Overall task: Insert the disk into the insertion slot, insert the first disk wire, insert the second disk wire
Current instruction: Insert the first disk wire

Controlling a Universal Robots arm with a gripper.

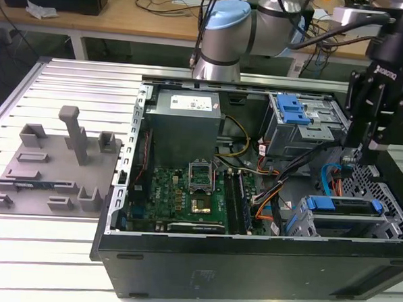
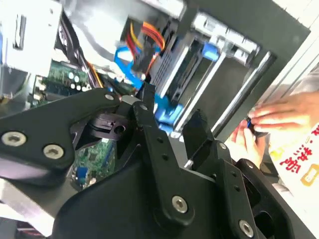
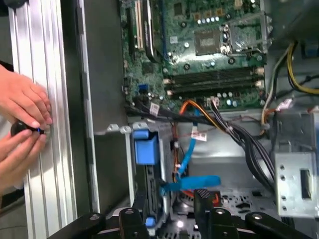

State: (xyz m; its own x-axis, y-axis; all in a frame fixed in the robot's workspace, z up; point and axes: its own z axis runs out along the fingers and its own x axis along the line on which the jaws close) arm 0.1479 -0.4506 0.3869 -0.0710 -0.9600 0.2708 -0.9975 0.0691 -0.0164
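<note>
One slatted aluminium worktop (image 1: pixel 70 83), carrying one black computer case (image 1: pixel 249 268) with its side off. Behind the case, one grey-and-blue arm (image 1: pixel 225 30). On the worktop just beside the case, at the exterior view's left, one grey fixture plate (image 1: pixel 51 175) with several upright holders.

Inside the case: one grey power supply (image 1: pixel 186 120) against the far wall, and one green motherboard (image 1: pixel 179 190) between it and the near wall. In the case's far corner at the exterior view's right, one tall grey cage (image 1: pixel 286 138) topped by one ridged blue latch (image 1: pixel 291 108).

Over the case's end at the exterior view's right, one black end effector (image 2: pixel 171 103): two fingers (image 2: pixel 159 144) spread well apart, nothing clamped between them.

In the case's near corner at the exterior view's right, one insertion slot (image 1: pixel 391 201) of perforated grey metal, with one disk (image 1: pixel 340 206) already seated in it, blue caddy end toward the motherboard.

One flat blue cable (image 3: pixel 192 183) curling beside the disk, showing between the two fingers in the first wrist view; cannot tell whether either end is plugged in. One bundle of orange and black wires (image 3: pixel 199 110) running from the motherboard's edge toward the disk.

Outside the case, on the worktop slats beside the wall nearest the disk: two hands (image 3: pixel 22 107) of a person, pinching one small black object (image 3: pixel 22 129).
</note>
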